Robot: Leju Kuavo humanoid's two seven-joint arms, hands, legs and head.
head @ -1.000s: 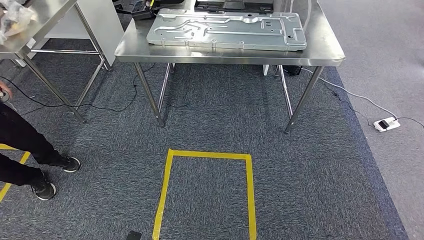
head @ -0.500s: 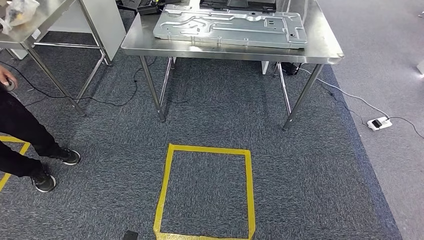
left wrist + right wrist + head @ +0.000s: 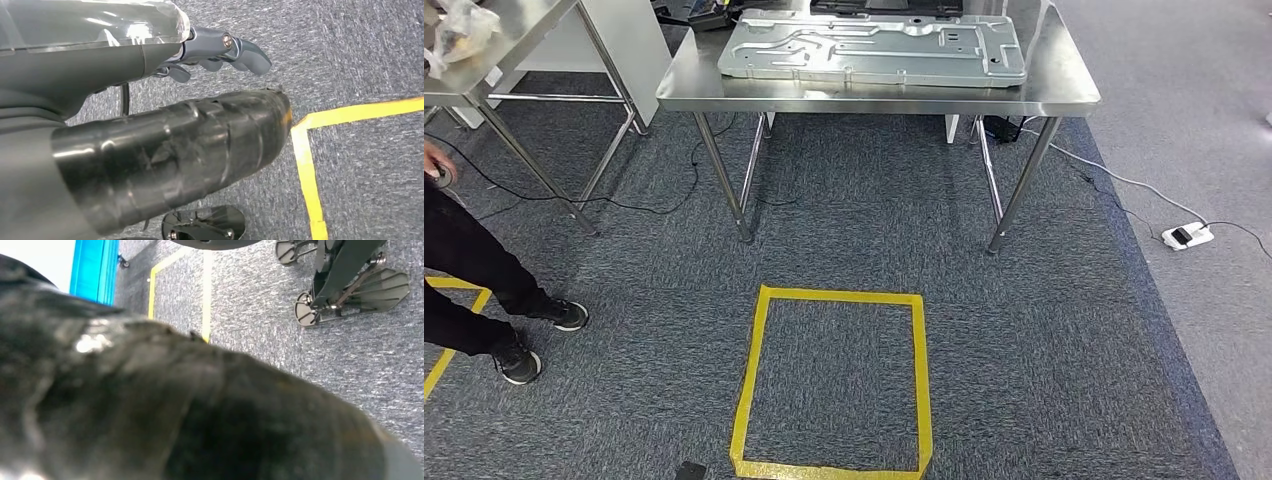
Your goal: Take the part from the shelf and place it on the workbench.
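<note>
A large stamped sheet-metal panel (image 3: 872, 47) is seen lying flat on the steel workbench (image 3: 1064, 97), beyond the yellow tape square (image 3: 834, 380) on the carpet, so the placing step is judged done or nearly so. The left hand (image 3: 220, 50) hangs over the carpet with nothing held and its fingers loosely curled; whether the right hand (image 3: 200, 405) is spread or closed cannot be told through the blur. Any next move is judged to call only for arms kept clear of the bench edge.
</note>
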